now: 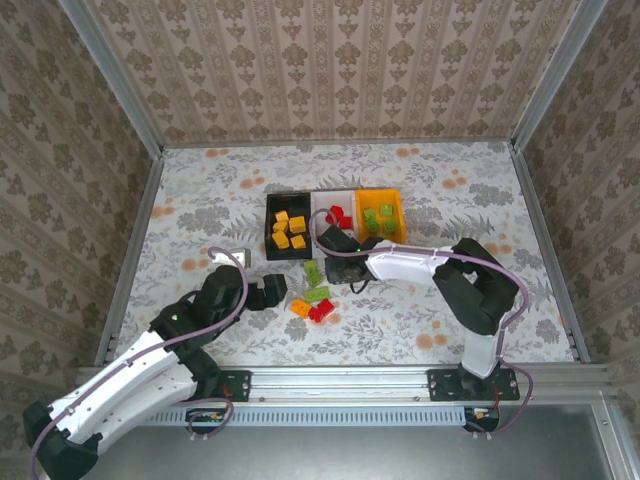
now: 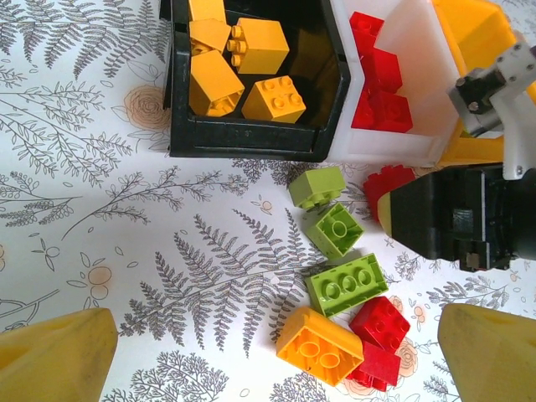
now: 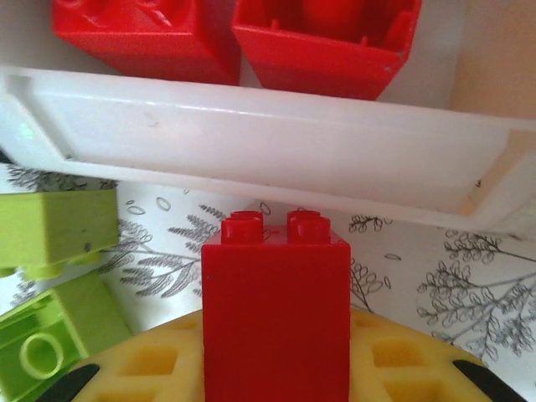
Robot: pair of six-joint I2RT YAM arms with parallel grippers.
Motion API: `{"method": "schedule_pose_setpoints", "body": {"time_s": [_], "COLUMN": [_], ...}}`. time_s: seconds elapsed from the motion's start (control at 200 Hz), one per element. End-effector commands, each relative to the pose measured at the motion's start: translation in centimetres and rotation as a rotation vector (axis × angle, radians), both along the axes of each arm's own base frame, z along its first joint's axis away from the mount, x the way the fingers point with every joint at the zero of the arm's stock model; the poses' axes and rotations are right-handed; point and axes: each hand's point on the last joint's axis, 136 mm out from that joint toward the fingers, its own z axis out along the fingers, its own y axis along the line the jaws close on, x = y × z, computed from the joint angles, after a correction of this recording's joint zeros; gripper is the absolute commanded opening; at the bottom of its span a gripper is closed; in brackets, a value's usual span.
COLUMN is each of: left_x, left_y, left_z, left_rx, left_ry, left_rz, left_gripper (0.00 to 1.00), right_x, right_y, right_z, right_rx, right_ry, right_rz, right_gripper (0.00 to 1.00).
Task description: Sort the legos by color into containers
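Three joined bins stand mid-table: the black bin [image 1: 270, 212] holds orange bricks [image 2: 272, 99], the white bin [image 3: 251, 138] red ones [image 3: 322, 38], the orange-yellow bin [image 1: 400, 212] green ones. Just short of the white bin's near wall, my right gripper [image 1: 340, 263] [image 3: 276, 356] is shut on an upright red brick [image 3: 276, 301]. In front of the bins lie loose legos: three green bricks [image 2: 346, 285], an orange brick [image 2: 320, 343] and two red bricks [image 2: 379, 322]. My left gripper [image 1: 277, 293] [image 2: 272, 360] hovers open to the left of them, its yellow fingertips [image 2: 54, 360] spread wide.
The right arm's black wrist body [image 2: 461, 213] sits close to the right of the loose pile. A small pale mount sits on the left arm's wrist. Metal rails fence the table's sides. Bare patterned tabletop stretches left of the pile.
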Motion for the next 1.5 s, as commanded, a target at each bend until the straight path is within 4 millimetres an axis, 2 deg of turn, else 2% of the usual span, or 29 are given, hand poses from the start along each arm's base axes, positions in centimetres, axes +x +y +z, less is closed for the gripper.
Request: {"method": "schedule_pose_setpoints", "body": {"time_s": [0.0, 0.135, 0.21, 0.29, 0.51, 0.575, 0.635, 0.7, 0.775, 0.84, 0.96, 1.105, 1.205, 1.35, 1.495], "left_x": [-0.2, -0.2, -0.1, 0.0, -0.1, -0.2, -0.3, -0.3, -0.3, -0.4, -0.7, -1.1, -1.0, -1.4, -2.5], "left_y": [0.5, 0.2, 0.0, 0.1, -0.1, -0.2, -0.5, -1.0, -1.9, -2.7, -4.3, -6.0, -7.0, -6.1, -3.5], "left_z": [-0.8, -1.0, -1.1, -1.3, -2.1, -2.6, -3.0, -3.4, -3.7, -4.2, -5.7, -7.8, -8.6, -10.6, -12.0], "left_rx": [0.010, -0.005, -0.017, -0.027, -0.037, -0.029, -0.019, -0.009, 0.000, 0.015, 0.080, 0.233, 0.281, 0.341, 0.417], "left_ry": [0.021, 0.024, 0.028, 0.035, 0.086, 0.115, 0.144, 0.164, 0.182, 0.208, 0.249, 0.267, 0.266, 0.327, 0.386], "left_rz": [0.011, 0.000, 0.000, 0.007, 0.004, -0.008, -0.024, -0.052, -0.096, -0.133, -0.202, -0.268, -0.284, -0.254, -0.203], "left_gripper": [1.00, 1.00, 1.00, 1.00, 1.00, 1.00, 1.00, 0.99, 0.97, 0.95, 0.95, 0.94, 0.92, 0.85, 0.79], "right_x": [-0.2, 0.3, 1.6, 3.8, 9.2, 10.3, 11.2, 11.3, 11.2, 10.8, 9.4, 7.9, 7.1, 6.6, 6.3], "right_y": [-0.5, -0.3, -0.3, -0.4, -0.2, 0.0, 0.5, 0.4, 0.8, 0.8, 0.5, -0.6, -1.3, -2.1, -2.4], "right_z": [4.7, 9.3, 10.7, 10.7, 8.9, 8.8, 9.3, 9.9, 11.3, 12.5, 13.4, 13.5, 13.6, 13.9, 14.1], "right_rx": [0.040, 0.086, 0.086, 0.086, 0.049, 0.053, 0.061, 0.051, 0.078, 0.100, 0.127, 0.142, 0.142, 0.141, 0.147], "right_ry": [-0.076, -0.152, -0.173, -0.161, -0.130, -0.136, -0.151, -0.149, -0.170, -0.195, -0.211, -0.214, -0.220, -0.230, -0.236], "right_rz": [0.031, 0.056, 0.043, -0.003, -0.082, -0.090, -0.087, -0.082, -0.073, -0.067, -0.058, -0.062, -0.070, -0.079, -0.085], "right_gripper": [0.25, 0.26, 0.27, 0.27, 0.32, 0.38, 0.51, 0.66, 0.73, 0.75, 0.76, 0.77, 0.77, 0.77, 0.77]}}
